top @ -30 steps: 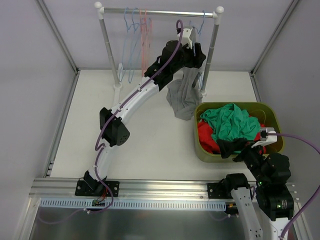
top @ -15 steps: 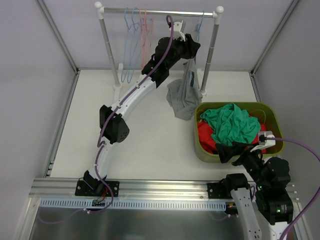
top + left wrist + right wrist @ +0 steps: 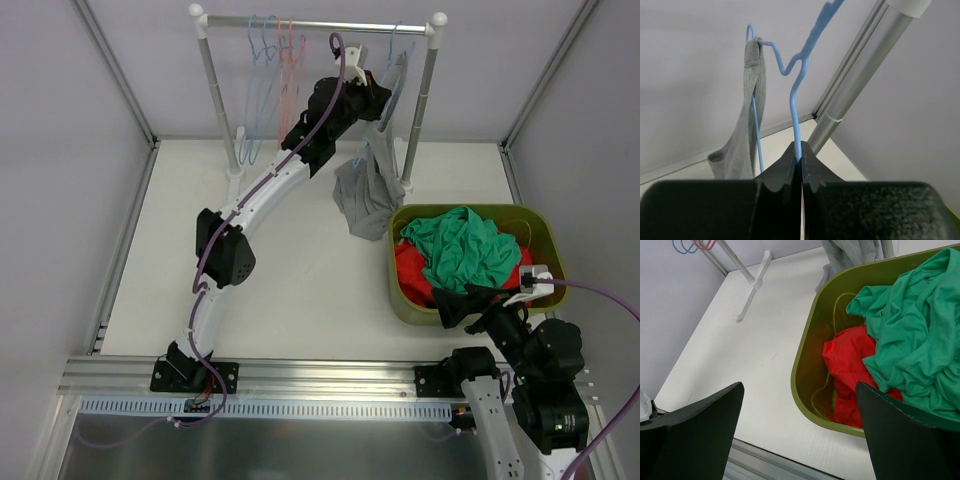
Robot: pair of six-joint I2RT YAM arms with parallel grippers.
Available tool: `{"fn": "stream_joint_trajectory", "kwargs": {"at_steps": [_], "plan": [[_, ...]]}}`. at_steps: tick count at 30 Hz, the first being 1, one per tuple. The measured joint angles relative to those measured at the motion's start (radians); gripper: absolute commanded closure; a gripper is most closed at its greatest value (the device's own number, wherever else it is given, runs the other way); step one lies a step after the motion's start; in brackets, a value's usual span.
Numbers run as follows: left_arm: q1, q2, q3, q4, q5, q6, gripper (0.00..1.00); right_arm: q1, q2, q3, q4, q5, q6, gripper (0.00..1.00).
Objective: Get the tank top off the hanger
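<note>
The grey tank top (image 3: 368, 195) hangs at the right end of the rack from a light blue hanger (image 3: 398, 62), its lower part bunched on the table. In the left wrist view one strap (image 3: 752, 95) loops over the hanger's arm (image 3: 796, 120). My left gripper (image 3: 383, 100) is up by the rail, shut on the hanger's thin blue wire, which runs up from between the jaw tips (image 3: 800, 150). My right gripper (image 3: 468, 300) stands wide open and empty at the near left corner of the bin (image 3: 800, 385).
The rack's rail (image 3: 320, 24) carries several empty blue and red hangers (image 3: 272, 60). Its right post (image 3: 420, 110) stands just beside the tank top. An olive bin (image 3: 403, 290) on the right holds a green garment (image 3: 465, 245) and a red one (image 3: 850, 365).
My left gripper has closed onto the hanger's wire and moved slightly up and left toward the rail. The tank top's strap now hangs higher. The right gripper stayed about where it was.
</note>
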Motion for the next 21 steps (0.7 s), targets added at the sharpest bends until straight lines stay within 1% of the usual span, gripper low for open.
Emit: {"fn": "stream_joint_trajectory", "kwargs": {"at_steps": [5, 8, 12, 14, 15, 19, 21], "plan": [[-0.002, -0.09, -0.084, -0.022, -0.084, 0.01, 1.0, 0.0, 0.0, 0.0, 0.0, 0.0, -0.001, 0.01], [-0.001, -0.14, -0.096, -0.039, -0.117, 0.027, 1.0, 0.0, 0.0, 0.0, 0.002, 0.0, -0.001, 0.01], [-0.001, -0.218, -0.096, -0.058, -0.126, 0.039, 1.0, 0.0, 0.001, -0.003, 0.003, 0.0, -0.001, 0.01], [-0.001, -0.275, -0.116, -0.101, -0.127, 0.044, 1.0, 0.0, 0.006, -0.003, 0.003, -0.001, -0.006, 0.01], [-0.001, -0.305, -0.136, -0.126, -0.127, 0.045, 1.0, 0.0, 0.009, -0.003, 0.003, 0.0, -0.009, 0.0], [-0.002, -0.454, -0.285, -0.142, -0.138, 0.044, 1.0, 0.0, 0.025, 0.0, 0.003, 0.003, -0.034, 0.0], [-0.002, -0.562, -0.394, -0.154, -0.157, 0.04, 1.0, 0.0, 0.041, 0.012, 0.002, 0.003, -0.055, 0.01]]}}
